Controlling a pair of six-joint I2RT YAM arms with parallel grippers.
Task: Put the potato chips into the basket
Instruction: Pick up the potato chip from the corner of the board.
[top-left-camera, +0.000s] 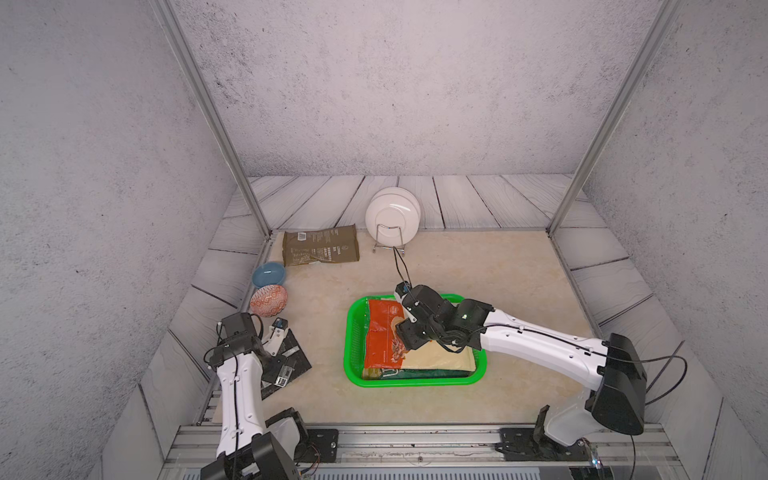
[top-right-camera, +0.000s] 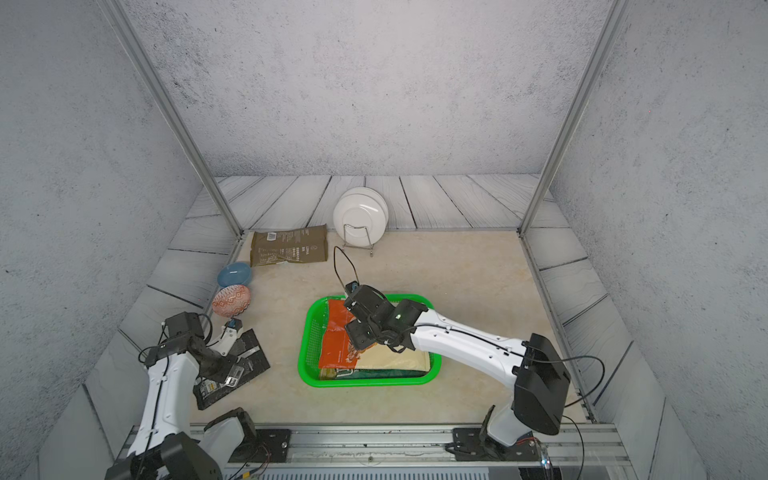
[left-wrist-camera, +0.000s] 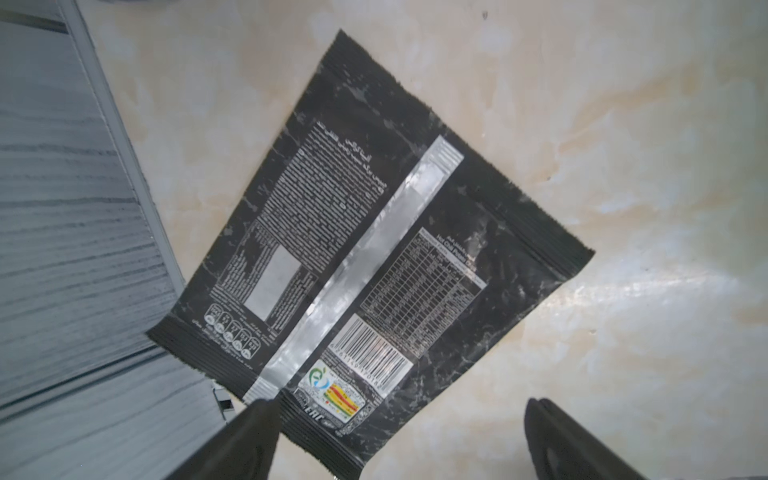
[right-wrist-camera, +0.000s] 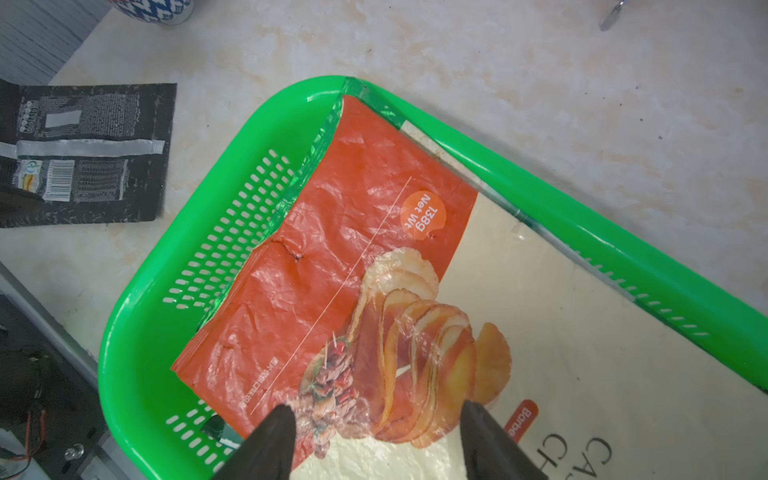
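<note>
Nearest the robot, the left claw (left-wrist-camera: 401, 409) hangs spread wide over the black chip bag (left-wrist-camera: 374, 249), which lies flat on the surface (top-left-camera: 498, 270). Further in, the right claw (right-wrist-camera: 374, 411) is parted, gripping nothing, above the orange-and-cream bag (right-wrist-camera: 332, 249) inside the green basket (right-wrist-camera: 137, 332). The olive bag (top-left-camera: 320, 247) is way back, beside the plates (top-left-camera: 392, 218).

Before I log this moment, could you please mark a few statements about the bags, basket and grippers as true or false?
1. The cream-and-orange bag lies in the basket. True.
2. The black bag is in the basket. False: it lies on the table, under the left gripper.
3. The right gripper is clamped on the cream-and-orange bag. False: its jaws stand apart above it.
4. An olive bag lies beside the plate rack. True.
5. The left gripper is open. True.
</note>
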